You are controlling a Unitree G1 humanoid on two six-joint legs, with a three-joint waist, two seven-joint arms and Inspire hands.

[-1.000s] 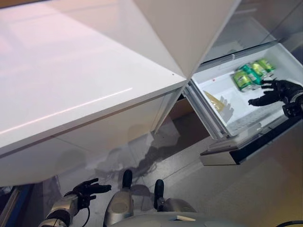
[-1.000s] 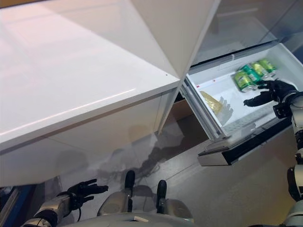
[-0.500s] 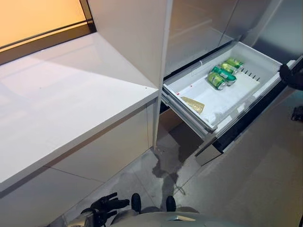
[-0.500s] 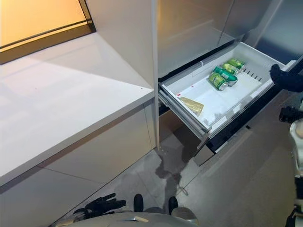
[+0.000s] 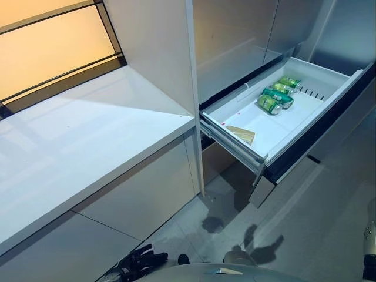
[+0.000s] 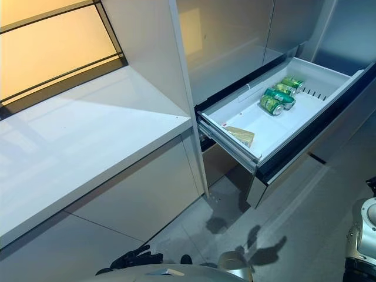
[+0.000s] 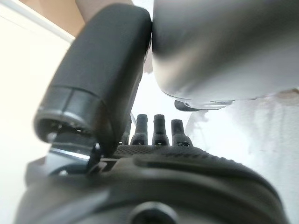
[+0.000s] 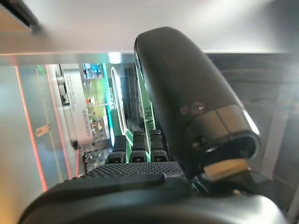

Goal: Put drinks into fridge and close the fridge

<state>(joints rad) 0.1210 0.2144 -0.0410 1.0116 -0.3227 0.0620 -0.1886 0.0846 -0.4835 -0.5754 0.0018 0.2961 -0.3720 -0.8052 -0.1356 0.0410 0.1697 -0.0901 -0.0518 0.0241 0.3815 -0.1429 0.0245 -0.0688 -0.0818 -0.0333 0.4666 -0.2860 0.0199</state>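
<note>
our right hand (image 8: 187, 107), fingers straight and empty, has pulled back out of the open fridge drawer (image 5: 329, 73), leaving four green cans (image 5: 276, 97) inside, so closing comes next; left hand (image 5: 138, 262) hangs open.

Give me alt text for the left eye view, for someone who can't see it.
An open white fridge drawer holds four green cans at its far end and a yellowish flat packet nearer the front. A white counter runs to its left, and the robot's left hand hangs low near the floor.
</note>
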